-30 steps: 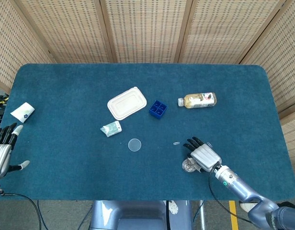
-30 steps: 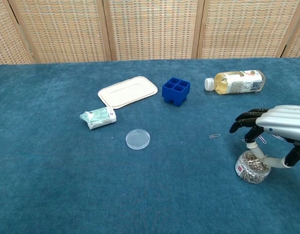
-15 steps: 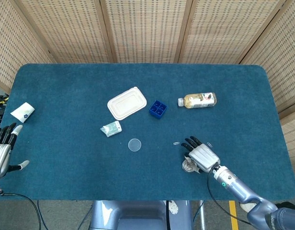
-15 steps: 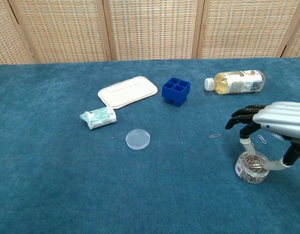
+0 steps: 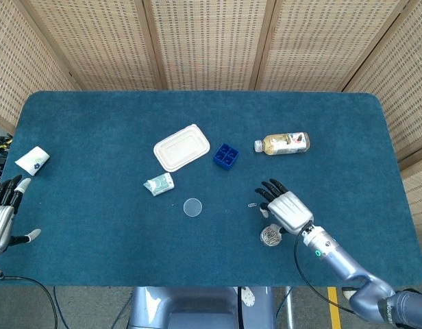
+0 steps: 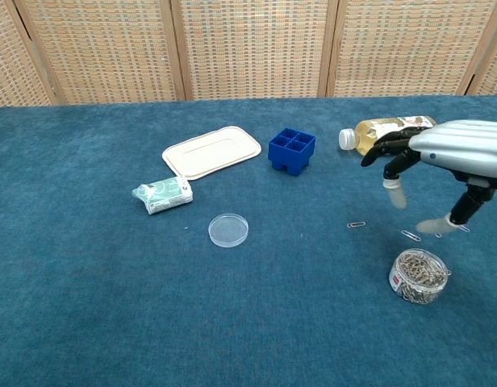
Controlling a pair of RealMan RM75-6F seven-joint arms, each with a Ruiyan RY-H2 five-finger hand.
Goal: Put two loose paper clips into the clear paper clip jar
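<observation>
Right hand [image 6: 442, 157] hovers above the counter [image 5: 94, 137] near its front right part, fingers spread, nothing in it. Left hand [image 5: 2, 212] sits at the front left edge, head view only, fingers apart and holding nothing.

Clear paper clip jar [image 6: 420, 276] stands upright near the front edge, right of centre, lidless and packed with clips, just below and in front of the right hand, not touching it. Round clear lid [image 6: 228, 230] lies flat near the counter middle, well apart from the jar.

Loose paper clips on the cloth: one [image 6: 356, 225] left of the jar, another [image 6: 411, 235] just behind the jar. A third speck under the right thumb may be another clip, too small to tell.

Other items:
- blue four-cell tray [image 6: 291, 150], centre, toward the back
- white flat lidded container [image 6: 211, 151], left of the tray
- green-white tissue pack [image 6: 162, 194], in front of the container
- drink bottle [image 6: 390, 135] lying on its side, right of the tray, behind the right hand
- small white packet [image 5: 32, 160] near the left edge
</observation>
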